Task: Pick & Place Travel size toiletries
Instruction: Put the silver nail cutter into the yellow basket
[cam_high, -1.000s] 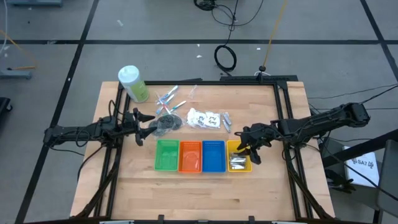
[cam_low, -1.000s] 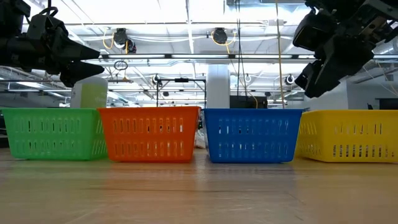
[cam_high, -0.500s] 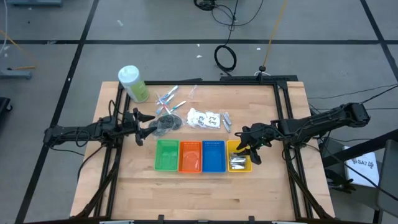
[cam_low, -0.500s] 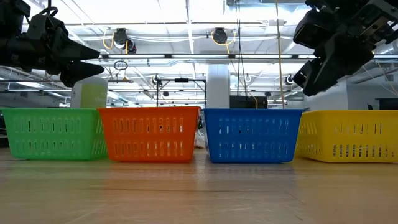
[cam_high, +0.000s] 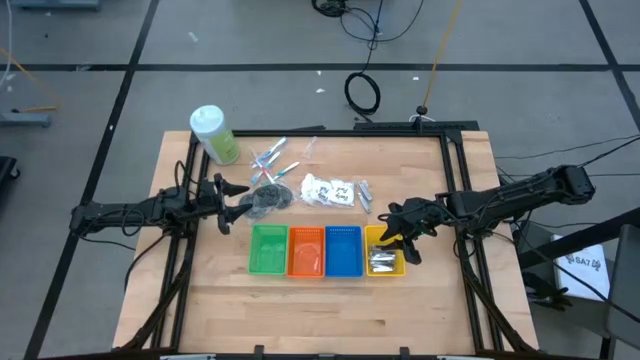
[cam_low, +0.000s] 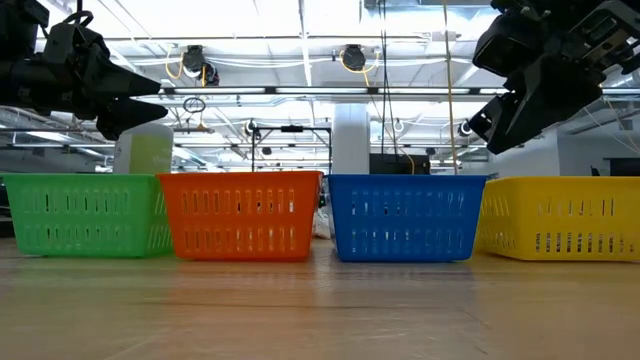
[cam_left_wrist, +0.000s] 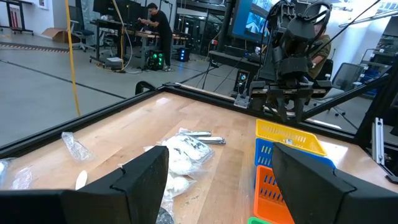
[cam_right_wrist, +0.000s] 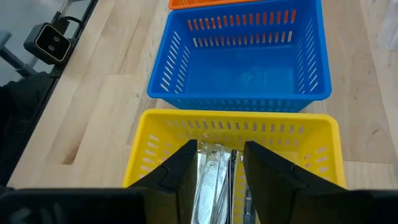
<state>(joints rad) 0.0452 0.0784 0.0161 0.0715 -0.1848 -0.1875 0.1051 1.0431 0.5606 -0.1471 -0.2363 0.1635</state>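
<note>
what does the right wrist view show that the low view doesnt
Only the right wrist view: the silver tubes lying inside the yellow bin, the blue bin's bare floor, and the right gripper open above the yellow one. Only the low view: the green bin and the room behind. Both: the yellow, blue and orange bins.

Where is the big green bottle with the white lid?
In the high view, the green bottle stands at the table's far left corner, behind the left gripper and left of the scattered blue-green sticks.
</note>
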